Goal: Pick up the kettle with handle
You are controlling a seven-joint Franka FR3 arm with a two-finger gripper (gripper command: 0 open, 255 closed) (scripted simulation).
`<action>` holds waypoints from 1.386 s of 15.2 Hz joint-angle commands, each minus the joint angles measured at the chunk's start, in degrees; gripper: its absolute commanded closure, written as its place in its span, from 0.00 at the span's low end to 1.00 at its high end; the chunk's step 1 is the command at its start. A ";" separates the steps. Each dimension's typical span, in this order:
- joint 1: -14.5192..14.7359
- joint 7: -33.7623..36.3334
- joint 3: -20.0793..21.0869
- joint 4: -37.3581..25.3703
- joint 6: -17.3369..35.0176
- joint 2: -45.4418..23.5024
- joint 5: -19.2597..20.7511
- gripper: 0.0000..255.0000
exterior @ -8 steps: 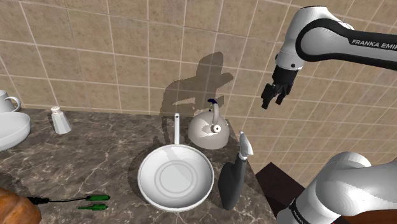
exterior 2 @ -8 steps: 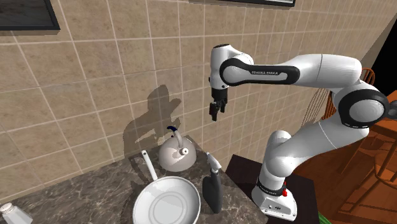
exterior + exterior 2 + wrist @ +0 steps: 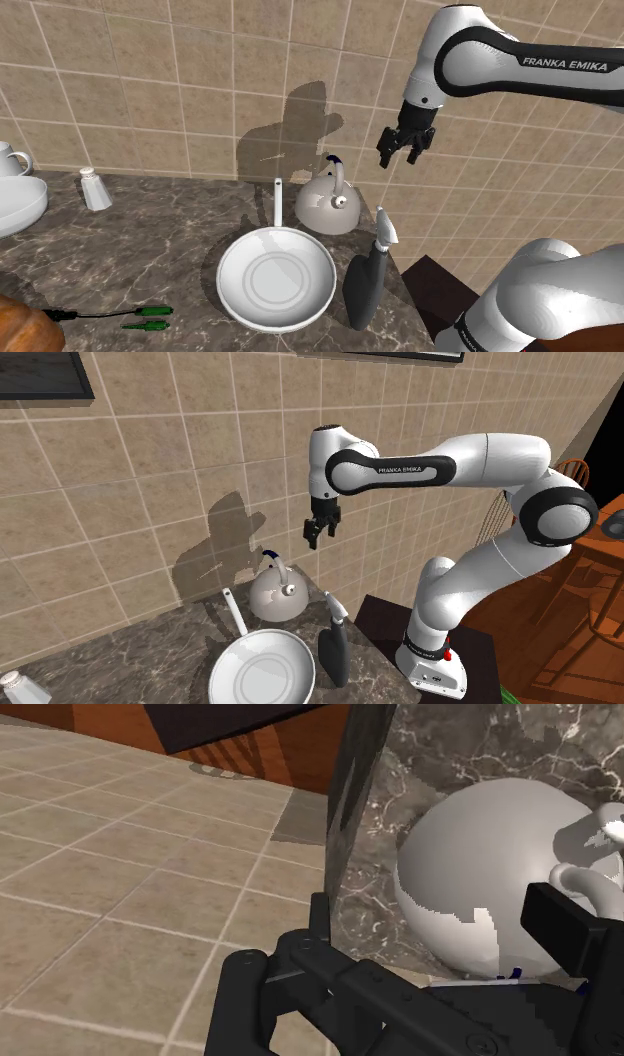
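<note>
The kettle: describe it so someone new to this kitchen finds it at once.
Start at the dark marbled counter below the tan tiled wall. Near that wall, behind the white pan, sits the kettle: the only rounded grey body with an arched handle over its top.

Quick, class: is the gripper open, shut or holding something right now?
Gripper: open, holding nothing, clear of the kettle.

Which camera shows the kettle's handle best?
The shoulder view: the kettle stands unobstructed, its arched handle in full outline. The second exterior view shows it nearly as well. The wrist view catches mostly its round body.
</note>
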State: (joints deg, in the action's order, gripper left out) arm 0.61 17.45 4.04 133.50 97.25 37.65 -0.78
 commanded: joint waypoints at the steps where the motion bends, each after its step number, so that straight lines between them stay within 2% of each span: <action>1: -0.02 4.65 2.23 -0.99 1.66 -1.75 -1.38 0.00; 6: -0.62 15.82 7.76 -6.46 5.85 -9.17 -3.21 0.00; 10: -1.46 24.84 11.83 -12.43 8.54 -16.08 -2.88 0.00; 18: -1.30 25.39 12.35 -7.05 14.49 -16.57 -2.98 0.00; 20: -1.30 25.39 12.35 -7.04 14.49 -16.57 -2.98 0.00; 21: -1.31 25.41 12.37 -7.07 14.57 -16.68 -2.96 1.00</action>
State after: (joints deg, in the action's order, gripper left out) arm -0.71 42.85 16.40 126.27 111.63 20.98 -3.74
